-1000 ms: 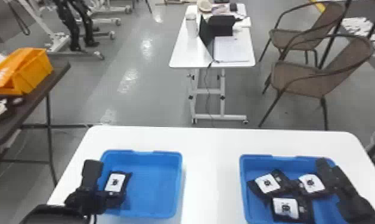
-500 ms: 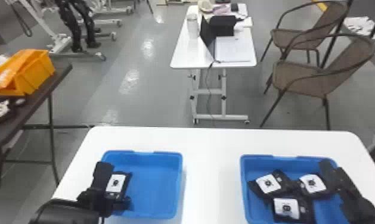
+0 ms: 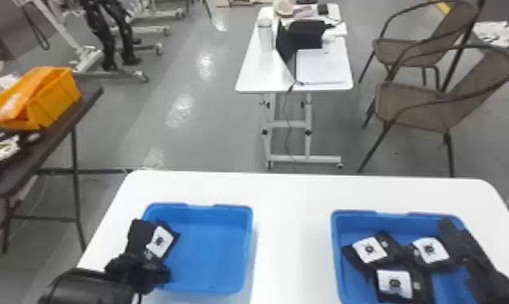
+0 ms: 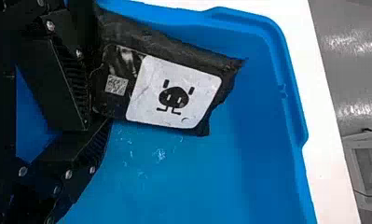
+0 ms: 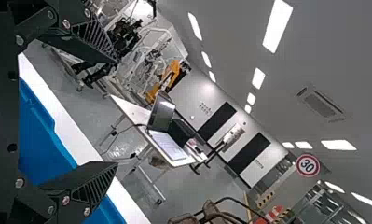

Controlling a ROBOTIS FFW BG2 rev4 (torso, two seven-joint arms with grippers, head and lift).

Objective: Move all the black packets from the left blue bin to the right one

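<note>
- Tool of the left arm [image 3: 148,251], fingers closing on one end of a black packet [image 3: 160,241].
- Lying aslant inside the left blue bin [image 3: 208,246], near its outer side, white label showing.
- Across the white bench [image 3: 291,242], three more black packets [image 3: 370,250], bunched close in the right blue bin [image 3: 335,246].
- Right tool [image 3: 454,238] over that bin's outer side, fingers spread apart.
- Farther out, orange bin [image 3: 57,101] on a dark table [image 3: 65,128], and two brown chairs [image 3: 419,107].

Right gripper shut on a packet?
No, the right gripper is open, its two fingers wide apart with nothing held between them.
</note>
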